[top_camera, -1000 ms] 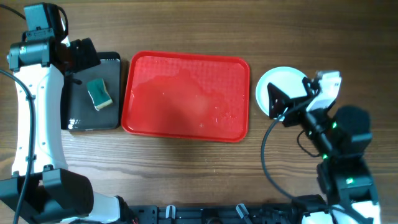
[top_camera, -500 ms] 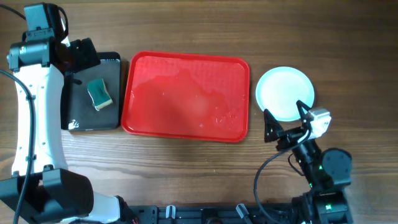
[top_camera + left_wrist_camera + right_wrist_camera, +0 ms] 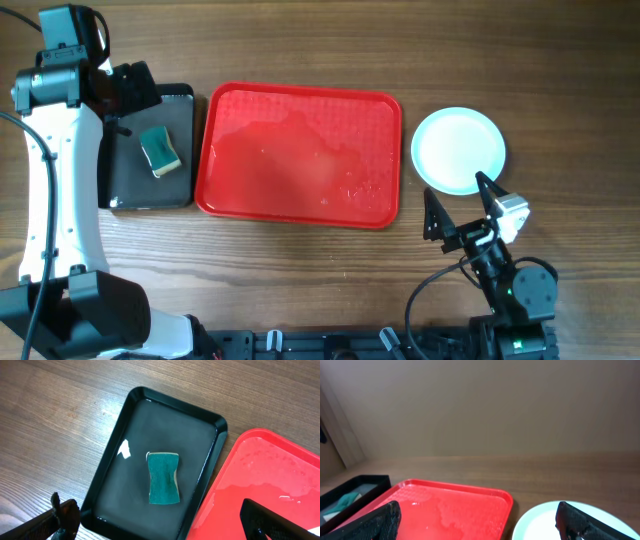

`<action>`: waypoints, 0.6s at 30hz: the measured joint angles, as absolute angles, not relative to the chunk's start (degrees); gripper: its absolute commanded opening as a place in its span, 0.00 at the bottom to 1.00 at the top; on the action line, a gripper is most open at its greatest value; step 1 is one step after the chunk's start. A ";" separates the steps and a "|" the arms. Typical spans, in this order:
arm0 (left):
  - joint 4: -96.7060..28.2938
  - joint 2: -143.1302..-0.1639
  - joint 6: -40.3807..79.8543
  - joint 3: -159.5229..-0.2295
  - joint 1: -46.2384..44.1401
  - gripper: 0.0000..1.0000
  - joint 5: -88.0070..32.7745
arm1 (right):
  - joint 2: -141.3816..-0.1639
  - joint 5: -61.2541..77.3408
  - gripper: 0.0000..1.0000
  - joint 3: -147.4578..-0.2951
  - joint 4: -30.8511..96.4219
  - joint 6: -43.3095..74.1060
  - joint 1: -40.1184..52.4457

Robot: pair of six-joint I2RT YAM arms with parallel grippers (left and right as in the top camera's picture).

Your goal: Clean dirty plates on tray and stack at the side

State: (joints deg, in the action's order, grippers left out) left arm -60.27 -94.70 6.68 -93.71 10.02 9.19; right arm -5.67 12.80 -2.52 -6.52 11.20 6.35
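I judge the plates sit toward the right edge of the worktop to keep them off the wet, bare tray, so my right tool hangs wide open and empty just nearer the front edge, my left tool equally open above the sponge.

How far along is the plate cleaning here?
Done: the red rectangular plastic tray holds no plates, only wet streaks; a pale round plate sits to its right, stack count unclear. In hand: nothing; left gripper and right gripper open, green sponge lying in the black tray. Left: apparently nothing.
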 measured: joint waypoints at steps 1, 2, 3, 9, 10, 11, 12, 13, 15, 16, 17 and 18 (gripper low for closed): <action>-60.29 -94.70 6.70 -93.71 10.02 1.00 9.19 | -4.82 12.80 1.00 -2.22 -6.52 11.20 6.35; -60.27 -94.70 6.70 -93.71 10.02 1.00 9.19 | -4.10 12.80 1.00 -1.87 -6.52 11.20 6.35; -60.29 -94.70 6.70 -93.71 10.02 1.00 9.19 | -3.29 12.80 1.00 -1.45 -6.28 11.20 6.35; -60.27 -94.70 6.70 -93.71 10.02 1.00 9.19 | -1.15 12.78 1.00 -0.75 -2.39 11.20 6.35; -60.29 -94.70 6.70 -93.71 10.02 1.00 9.19 | -1.10 12.78 1.00 -0.75 -1.63 11.20 6.35; -60.27 -94.70 6.70 -93.71 10.02 1.00 9.19 | -1.10 12.78 1.00 -0.71 -0.93 11.20 6.35; -60.29 -94.70 6.68 -93.71 10.02 1.00 9.19 | -1.10 12.78 1.00 -0.60 -0.80 11.20 6.35; -60.27 -94.70 6.70 -93.71 10.02 1.00 9.19 | -1.10 12.78 1.00 -0.51 -0.73 11.20 6.35; -60.27 -94.70 6.70 -93.71 10.02 1.00 9.19 | -1.10 12.78 1.00 -0.49 -0.69 11.20 6.35; -60.29 -94.70 6.70 -93.71 10.02 1.00 9.19 | -1.10 12.78 1.00 -0.49 -0.69 11.20 6.35; -60.27 -94.70 6.70 -93.71 10.02 1.00 9.19 | -1.10 12.78 1.00 -0.49 -0.69 11.20 6.35; -60.29 -94.70 6.70 -93.71 10.02 1.00 9.19 | -1.10 12.78 1.00 -0.49 -0.69 11.20 6.35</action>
